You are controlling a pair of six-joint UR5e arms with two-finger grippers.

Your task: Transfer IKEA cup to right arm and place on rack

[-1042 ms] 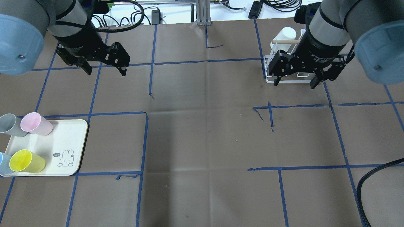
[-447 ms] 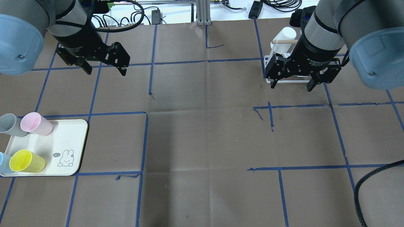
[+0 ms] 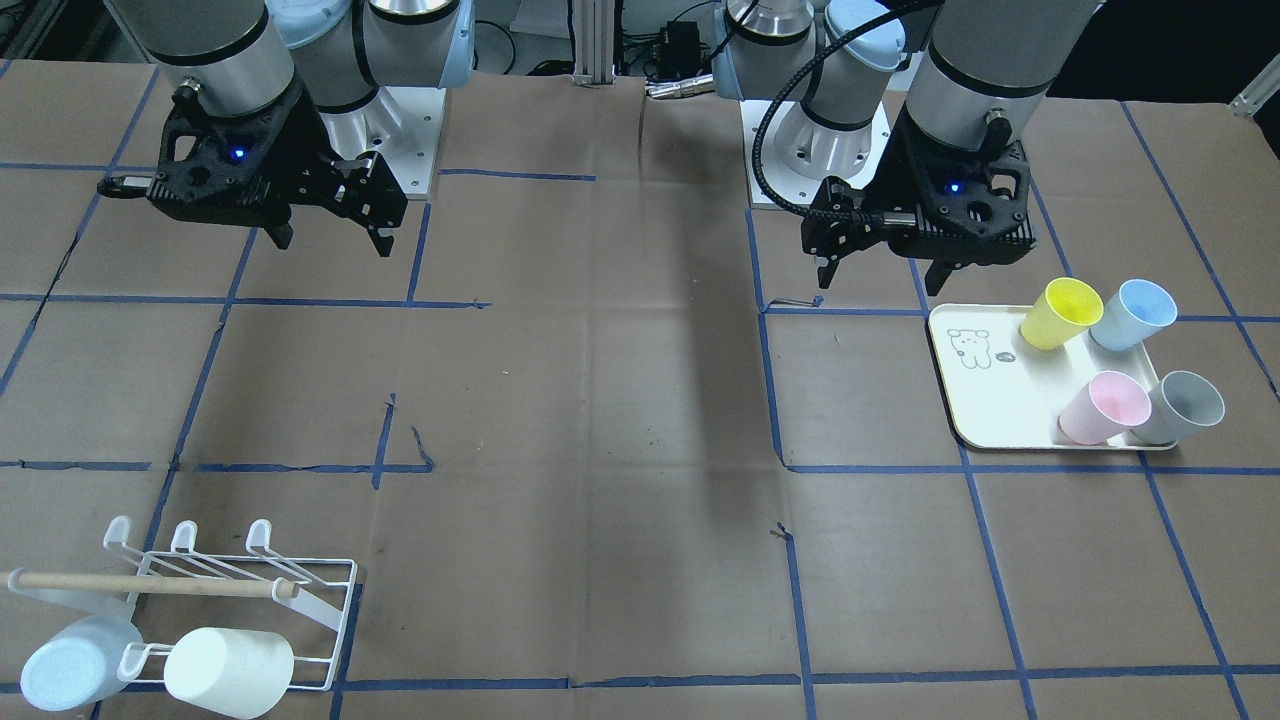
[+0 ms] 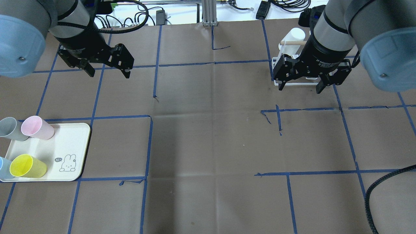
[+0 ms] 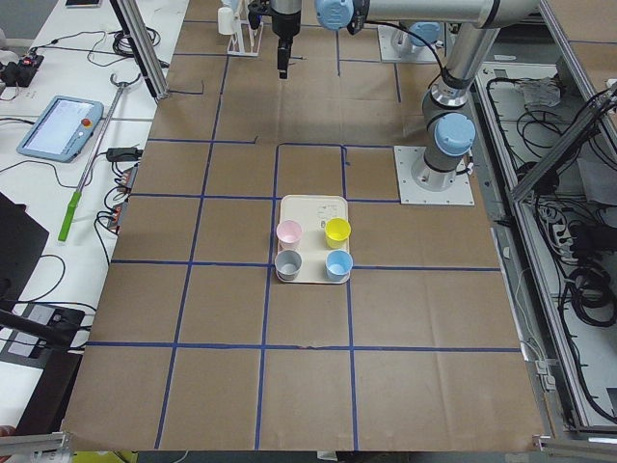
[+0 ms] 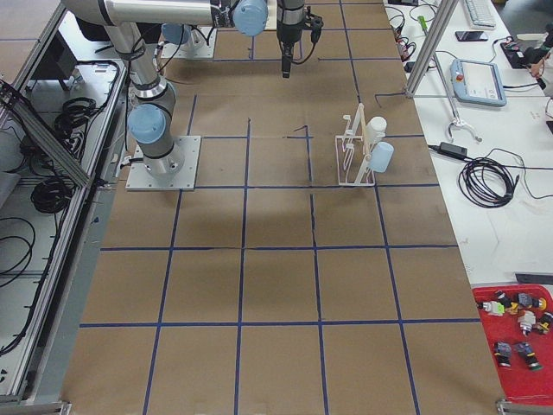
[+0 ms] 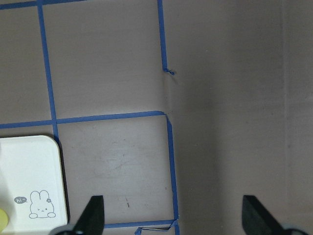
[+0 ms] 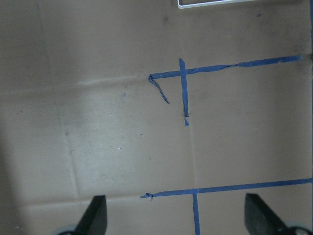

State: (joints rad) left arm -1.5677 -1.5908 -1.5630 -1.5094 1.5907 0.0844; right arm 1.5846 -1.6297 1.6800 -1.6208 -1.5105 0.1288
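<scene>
Several IKEA cups stand on the cream tray (image 4: 73, 139): pink (image 4: 36, 127), grey (image 4: 11, 128), yellow (image 4: 27, 166) and pale blue (image 4: 2, 168). My left gripper (image 4: 109, 74) hangs open and empty above the table, well behind the tray. My right gripper (image 4: 300, 88) is open and empty, high over the bare table, and hides much of the white wire rack in the top view. In the front-facing view the rack (image 3: 300, 580) holds a white cup (image 3: 228, 672) and a pale blue cup (image 3: 70, 670) under its wooden dowel (image 3: 150, 584).
Brown paper with blue tape lines (image 4: 214, 62) covers the table. The tray corner with its bunny drawing (image 7: 39, 205) shows in the left wrist view. The rack's base edge (image 8: 220, 3) shows at the top of the right wrist view. Cables (image 4: 383, 182) lie at the right.
My right gripper has hardly moved, still open. The left gripper and the cups have not moved.
</scene>
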